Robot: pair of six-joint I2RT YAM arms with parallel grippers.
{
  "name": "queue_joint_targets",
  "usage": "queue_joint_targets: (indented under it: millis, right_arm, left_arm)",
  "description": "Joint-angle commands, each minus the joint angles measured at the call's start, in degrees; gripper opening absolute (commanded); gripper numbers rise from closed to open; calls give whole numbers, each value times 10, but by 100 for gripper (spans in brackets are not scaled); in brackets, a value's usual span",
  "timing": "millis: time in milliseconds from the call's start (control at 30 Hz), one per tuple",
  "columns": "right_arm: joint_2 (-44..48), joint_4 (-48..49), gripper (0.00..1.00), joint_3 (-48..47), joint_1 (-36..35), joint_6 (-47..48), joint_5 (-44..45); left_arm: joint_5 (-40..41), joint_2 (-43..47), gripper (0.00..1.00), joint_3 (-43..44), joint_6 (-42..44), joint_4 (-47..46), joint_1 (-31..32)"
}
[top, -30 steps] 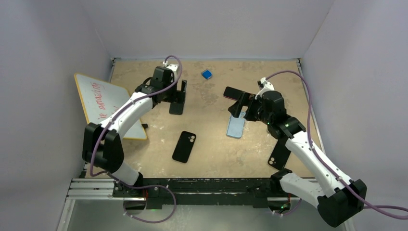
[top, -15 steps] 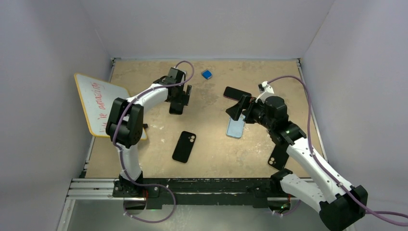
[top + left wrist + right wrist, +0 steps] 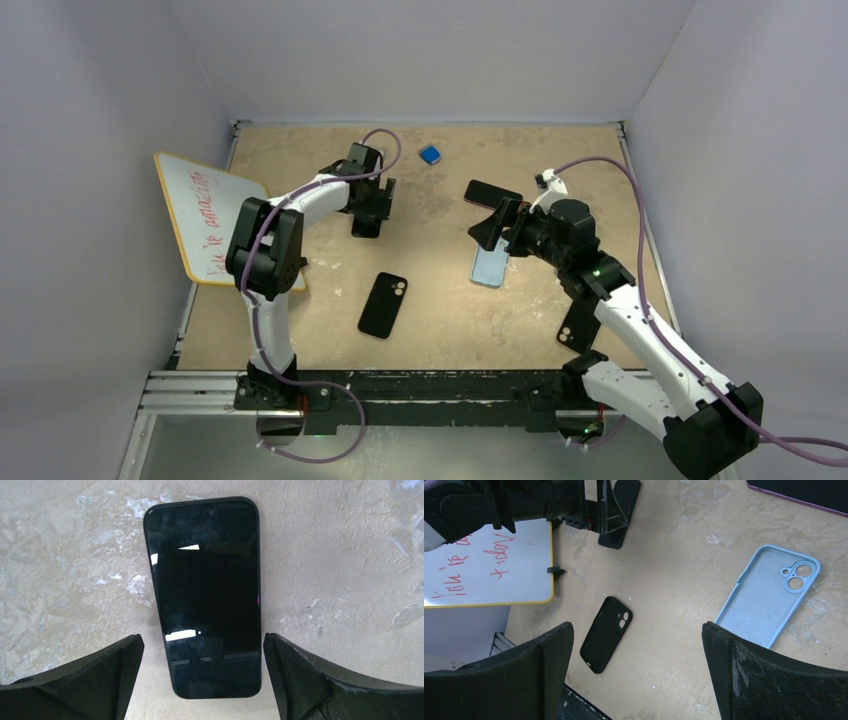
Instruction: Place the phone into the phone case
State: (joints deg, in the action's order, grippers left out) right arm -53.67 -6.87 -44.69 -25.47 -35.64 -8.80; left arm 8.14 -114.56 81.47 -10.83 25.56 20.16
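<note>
A black phone (image 3: 207, 595) lies screen up on the tan table; in the top view the phone (image 3: 365, 229) shows just below my left wrist. My left gripper (image 3: 202, 677) (image 3: 372, 208) stands open, one finger on each side of the phone's near end, neither touching it. A black phone case (image 3: 383, 305) (image 3: 606, 632) lies open side up mid-table. A light blue phone case (image 3: 489, 266) (image 3: 769, 602) lies open side up to the right. My right gripper (image 3: 500, 226) (image 3: 636, 675) hovers open and empty above the blue case's far end.
A second dark phone (image 3: 492, 192) (image 3: 804, 492) with a purple edge lies behind the right gripper. Another black case (image 3: 578, 325) rests near the right arm's base. A whiteboard (image 3: 210, 215) sits at the left edge and a small blue block (image 3: 430, 154) at the back.
My left arm has folded up steeply, and its gripper has settled lower around the black phone. My right wrist has tilted slightly above the blue case. No object has moved.
</note>
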Motion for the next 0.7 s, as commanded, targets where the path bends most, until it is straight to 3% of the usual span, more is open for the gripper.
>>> queue_joint_targets:
  millis: [0, 300, 667]
  right_arm:
    - [1, 25, 99, 8, 0, 0, -12]
    - [7, 11, 99, 23, 0, 1, -19]
    - [-2, 22, 97, 50, 0, -62, -22]
  left_arm:
    - [-19, -15, 95, 1, 6, -22, -7]
    - [-24, -30, 88, 5, 3, 1, -7]
    - [-64, 16, 64, -52, -25, 11, -5]
